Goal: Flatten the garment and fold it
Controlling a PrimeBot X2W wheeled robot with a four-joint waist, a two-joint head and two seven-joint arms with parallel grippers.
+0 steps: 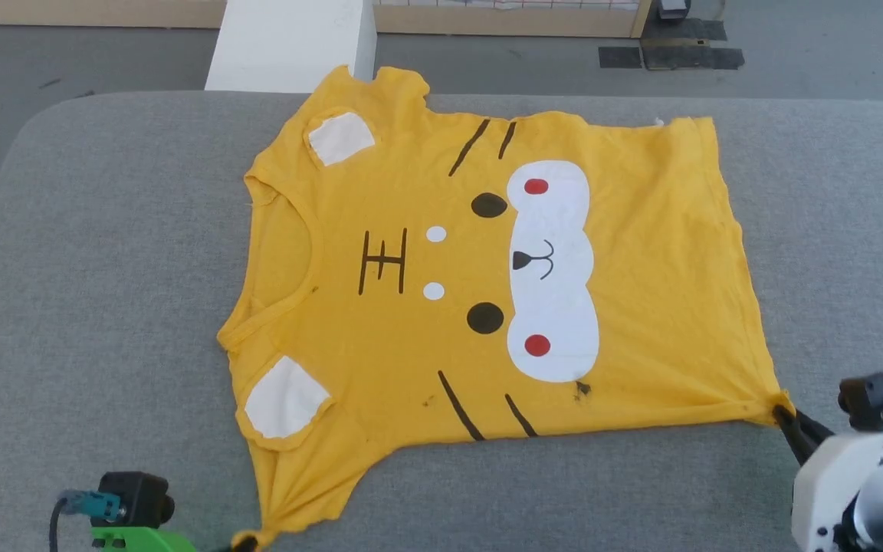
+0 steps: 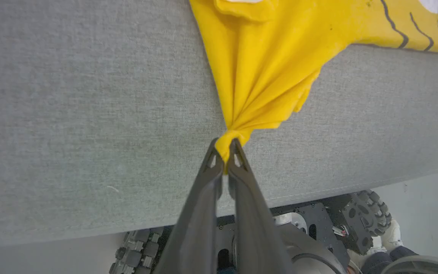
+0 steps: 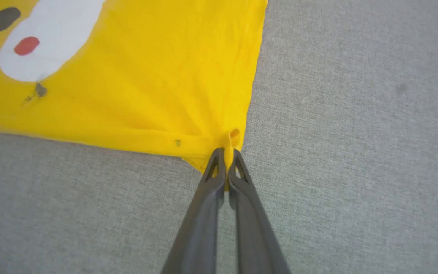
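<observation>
Grey padded surface (image 1: pixel 104 230): at its near edge the left fingers (image 2: pixel 203 201) pinch a bunched corner of the garment (image 1: pixel 411 345) and the right fingers (image 3: pixel 203 201) pinch a hem corner. It lies face-up beyond, soft and light, likely wrinkling easily. Corners look the best holds.

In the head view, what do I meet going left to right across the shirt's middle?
Grey table → shirt, and across it: collar → black mark → white dots → black eyes → white muzzle → plain yellow → grey table again.
</observation>
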